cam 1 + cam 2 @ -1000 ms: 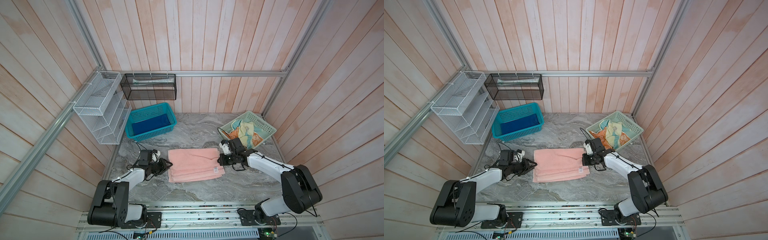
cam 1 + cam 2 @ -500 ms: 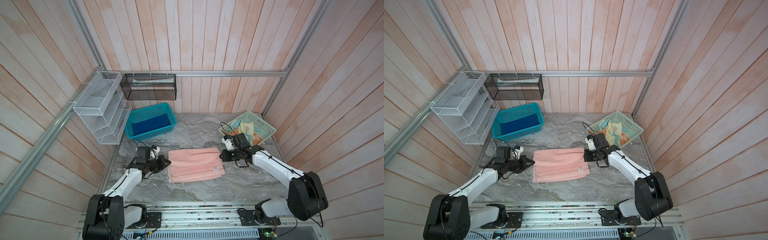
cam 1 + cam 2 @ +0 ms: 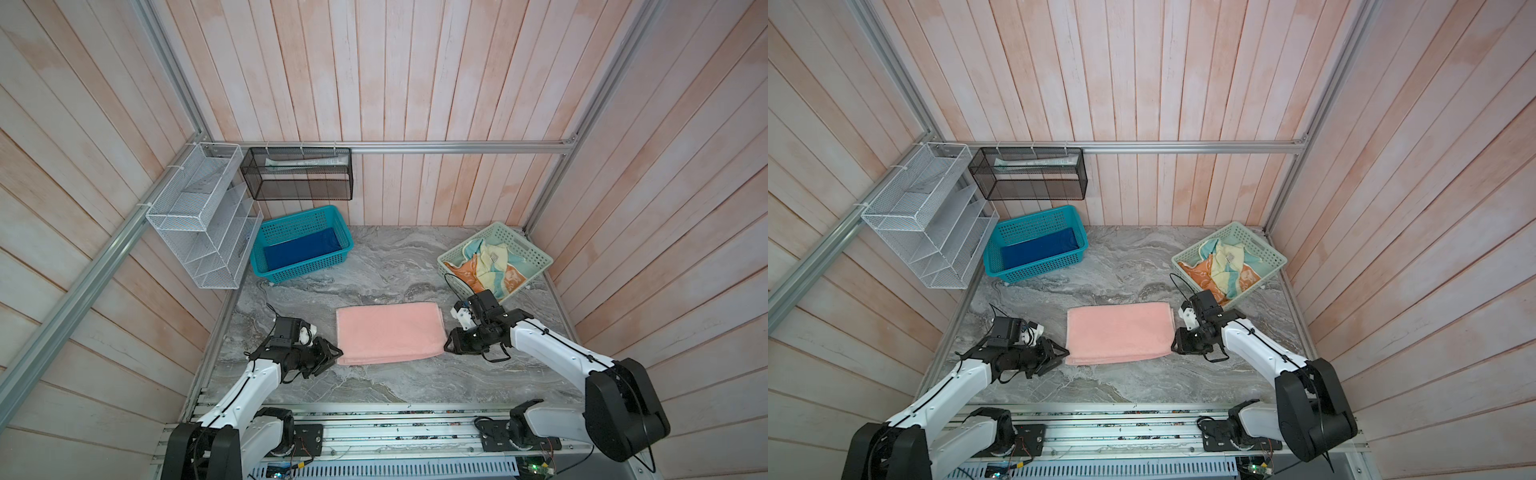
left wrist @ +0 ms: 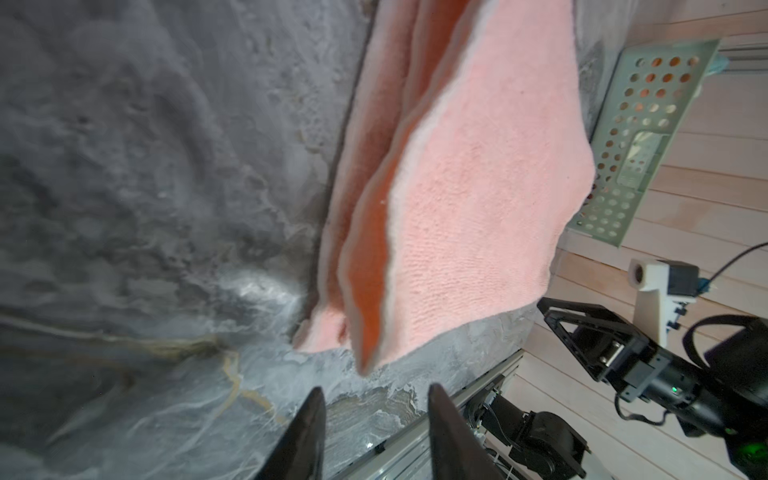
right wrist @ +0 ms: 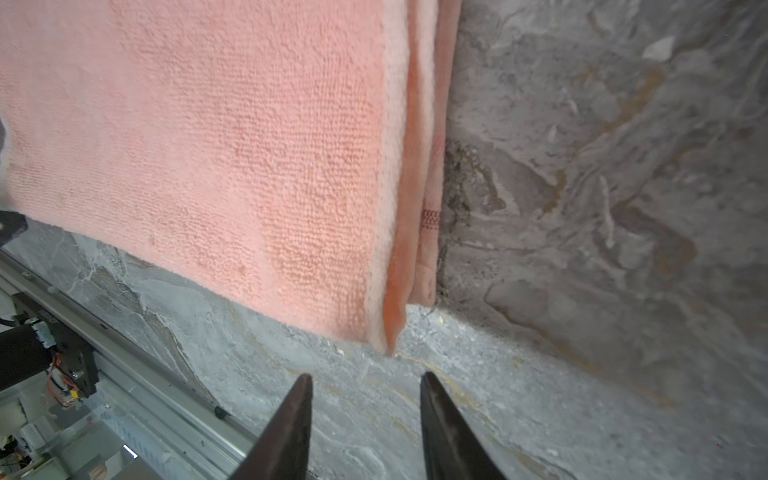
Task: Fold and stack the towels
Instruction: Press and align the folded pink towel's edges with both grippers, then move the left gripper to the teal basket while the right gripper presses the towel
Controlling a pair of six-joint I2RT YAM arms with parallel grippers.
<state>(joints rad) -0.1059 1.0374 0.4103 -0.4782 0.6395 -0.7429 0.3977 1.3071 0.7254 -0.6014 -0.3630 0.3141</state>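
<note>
Lying flat on marbled tabletop (image 3: 374,266): folded salmon terry towel (image 3: 388,332), rectangular. Left tool (image 3: 333,356) 9 o'clock, right tool (image 3: 448,345) 3 o'clock, both parted, empty.

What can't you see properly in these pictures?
Both top views:
- Orange towel: mostly buried under the yellow towel.
- Blue towel: near edge behind the teal basket wall.
- White thing in the black mesh box: too small to name.
Left wrist view:
- Left hand: mostly cut off by the picture's edge.

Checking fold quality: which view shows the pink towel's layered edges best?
Left wrist: the pink towel has its layers fanned apart at the corner nearest the camera. Right wrist shows the layers too, but pressed tighter. Both top views show only its flat folded outline.
</note>
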